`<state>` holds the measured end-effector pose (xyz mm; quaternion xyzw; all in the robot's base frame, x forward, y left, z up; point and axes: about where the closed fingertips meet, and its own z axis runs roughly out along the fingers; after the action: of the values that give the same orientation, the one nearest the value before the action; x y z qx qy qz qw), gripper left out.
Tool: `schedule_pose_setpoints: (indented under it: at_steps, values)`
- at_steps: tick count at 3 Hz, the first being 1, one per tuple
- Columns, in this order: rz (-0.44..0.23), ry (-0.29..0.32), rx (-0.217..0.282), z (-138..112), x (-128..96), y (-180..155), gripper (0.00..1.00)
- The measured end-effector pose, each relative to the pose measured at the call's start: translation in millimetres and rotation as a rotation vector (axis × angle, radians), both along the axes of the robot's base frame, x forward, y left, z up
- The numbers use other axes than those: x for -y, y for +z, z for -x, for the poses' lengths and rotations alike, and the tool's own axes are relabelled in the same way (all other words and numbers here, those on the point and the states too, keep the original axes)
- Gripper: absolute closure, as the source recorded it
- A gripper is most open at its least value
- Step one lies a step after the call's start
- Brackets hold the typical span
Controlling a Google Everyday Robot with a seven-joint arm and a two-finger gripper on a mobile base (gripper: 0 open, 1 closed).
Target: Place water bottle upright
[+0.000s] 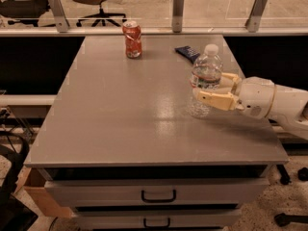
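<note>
Cream-coloured fingers [216, 100] of the gripper [210, 86] are clasped around the water bottle [206, 69] at the right of the frame. One finger crosses the front of the bottle just below its label band. The other shows behind it on the right, so the bottle fills the narrow gap between them. The white arm [274, 102] reaches in from the right edge of the frame.

The water bottle stands upright with its white cap on top and its base on the grey table [120, 119]. It sits in the right half of the tabletop, near the right edge and about midway between front and back.

Just beyond the bottle, toward the top of the frame, lies a dark blue snack wrapper [186, 53], close to it but apart. An orange-red soda can [132, 40] stands well apart at the upper centre-left.

Left of the bottle and toward the front edge, the tabletop is bare. Two drawers [159, 195] sit below the front edge.
</note>
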<state>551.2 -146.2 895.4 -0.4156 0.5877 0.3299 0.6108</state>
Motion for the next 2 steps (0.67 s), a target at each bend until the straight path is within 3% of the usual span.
schedule_pose_setpoints:
  at_steps: [1, 2]
  values:
    - [0.000, 0.000, 0.000, 0.0, -0.1, 2.1, 0.85]
    - [0.000, 0.000, 0.000, 0.0, -0.2, 2.5, 0.62]
